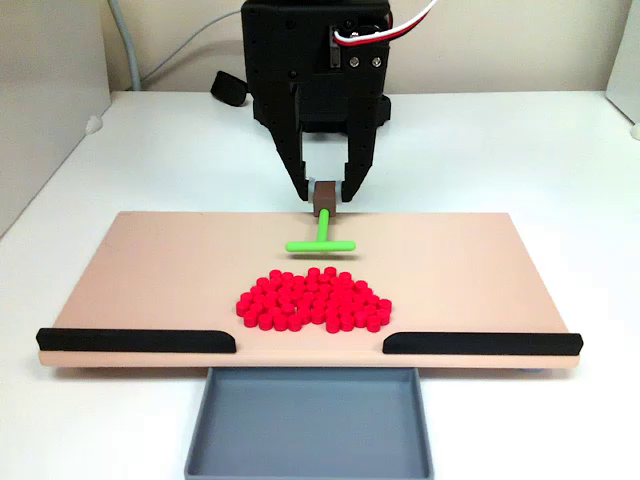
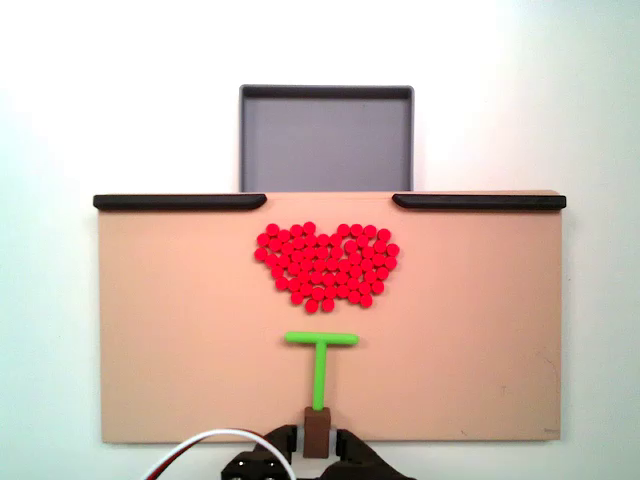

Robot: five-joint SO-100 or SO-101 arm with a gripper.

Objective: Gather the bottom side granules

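A black gripper [image 1: 326,191] clamps the brown handle of a green T-shaped pusher [image 1: 321,238]. Red granules [image 1: 314,299] cluster at six o'clock from it on a tan board [image 1: 150,270].

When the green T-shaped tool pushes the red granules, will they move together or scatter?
The granules are many loose short cylinders lying apart from the T-shaped tool, so they probably spread sideways around its short bar. Being small, they likely slide easily on the smooth board. Any that tip onto their sides may roll.
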